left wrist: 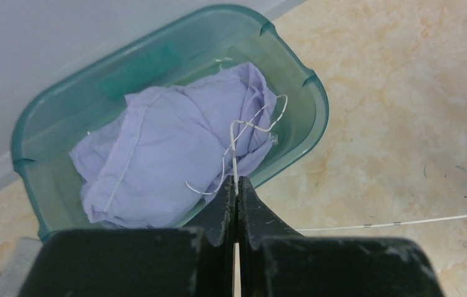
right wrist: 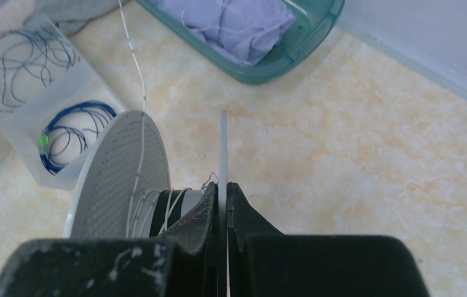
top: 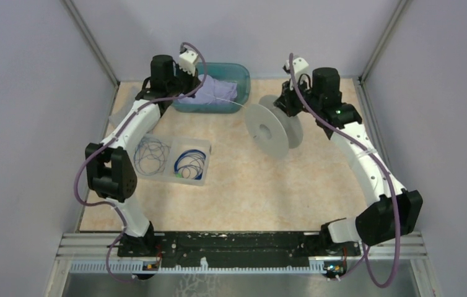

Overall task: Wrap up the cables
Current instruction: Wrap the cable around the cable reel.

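A thin whitish cable (top: pixel 234 104) runs from the teal bin (top: pixel 243 73) to the grey spool (top: pixel 267 130). My left gripper (left wrist: pixel 237 185) is shut on this cable (left wrist: pixel 233 148) just above the bin's near rim; the cable's kinked end lies on the purple cloth (left wrist: pixel 169 142). My left gripper (top: pixel 201 88) hovers at the bin. My right gripper (right wrist: pixel 223 189) is shut on the thin edge of one spool flange (right wrist: pixel 223 142). A few turns of cable (right wrist: pixel 163 210) sit on the core. Blue cables (top: pixel 191 164) lie coiled in a clear tray (top: pixel 205 147).
The tray holds two compartments of blue loops (right wrist: pixel 70 130), left of the spool. The bin (right wrist: pixel 318 31) stands against the back wall. The perforated flange (right wrist: pixel 126 167) stands upright. Walls close in on both sides.
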Controlling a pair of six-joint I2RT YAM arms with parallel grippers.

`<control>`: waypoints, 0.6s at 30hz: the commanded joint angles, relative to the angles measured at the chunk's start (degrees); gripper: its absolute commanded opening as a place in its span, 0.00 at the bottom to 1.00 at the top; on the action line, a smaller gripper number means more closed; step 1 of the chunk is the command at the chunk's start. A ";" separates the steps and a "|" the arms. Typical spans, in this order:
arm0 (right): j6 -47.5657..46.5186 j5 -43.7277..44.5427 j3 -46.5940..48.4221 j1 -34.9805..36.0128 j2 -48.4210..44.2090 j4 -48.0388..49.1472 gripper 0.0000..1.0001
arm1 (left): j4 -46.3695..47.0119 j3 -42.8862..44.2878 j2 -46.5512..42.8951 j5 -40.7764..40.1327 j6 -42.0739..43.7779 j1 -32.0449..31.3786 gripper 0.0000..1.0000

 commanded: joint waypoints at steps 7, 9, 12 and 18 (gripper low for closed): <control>6.72 -1.84 21.59 -2.14 0.37 -4.30 0.00 | 6.14 -9.15 2.54 20.33 1.03 0.03 0.01; 7.41 -2.39 24.20 -2.16 1.00 -4.87 0.00 | 6.06 -10.16 2.78 24.19 1.03 -0.42 0.06; 8.27 -4.86 27.28 -2.19 2.02 -5.54 0.00 | 4.88 -10.59 3.15 29.55 1.82 -1.45 0.10; 9.40 -9.28 31.49 -2.14 3.42 -6.25 0.00 | -1.29 -8.54 3.90 36.83 3.22 -2.24 0.24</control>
